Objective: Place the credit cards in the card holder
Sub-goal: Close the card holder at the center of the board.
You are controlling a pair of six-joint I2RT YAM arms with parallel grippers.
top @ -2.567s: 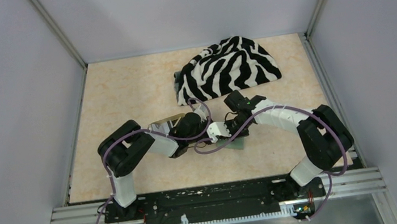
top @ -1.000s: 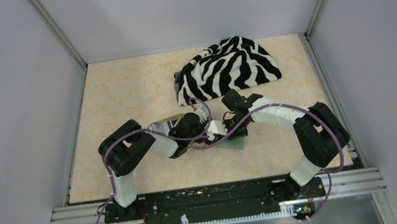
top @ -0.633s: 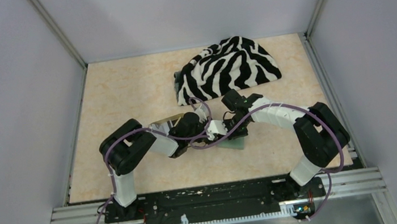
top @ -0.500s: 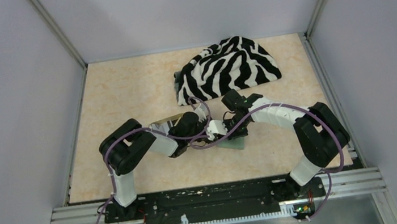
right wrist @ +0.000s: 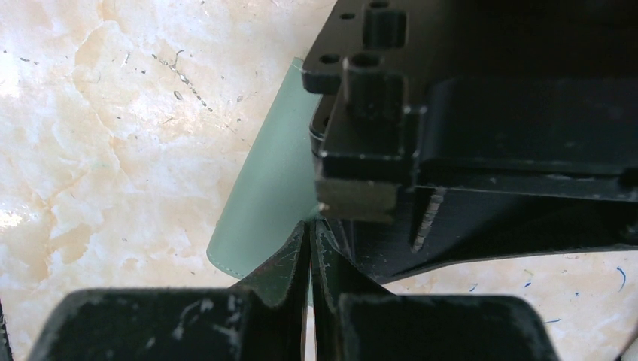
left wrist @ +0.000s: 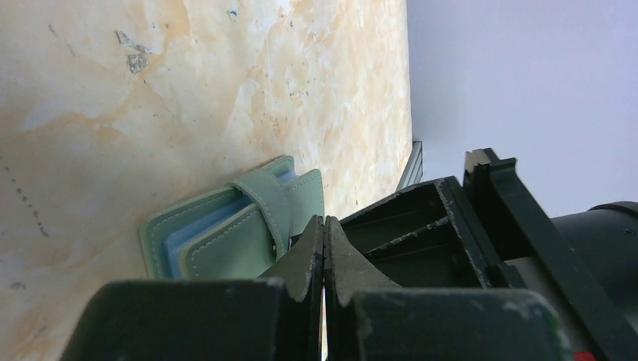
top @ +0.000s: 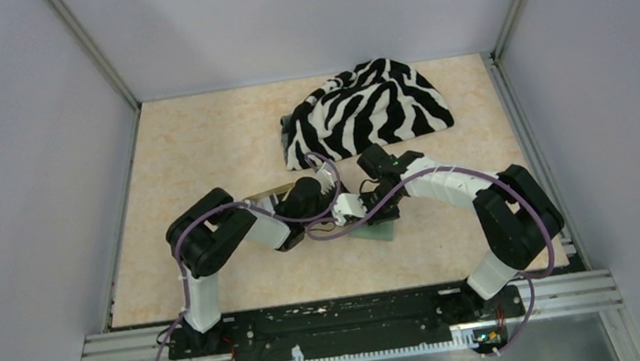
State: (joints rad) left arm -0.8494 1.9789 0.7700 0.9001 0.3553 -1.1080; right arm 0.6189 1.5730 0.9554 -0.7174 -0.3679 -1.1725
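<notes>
The left gripper and right gripper, both with jaws pressed together, crowded the card holder, a zebra-striped cloth beyond it.

From my right wrist cam, the right gripper has its two fingers pressed flat together, no gap that I can see. The tips sit right at the lower edge of the green card holder, which lies tilted on the marbled beige table. A big black block with screw holes covers the holder's right side. Can't tell if the tips touch the holder.
</notes>
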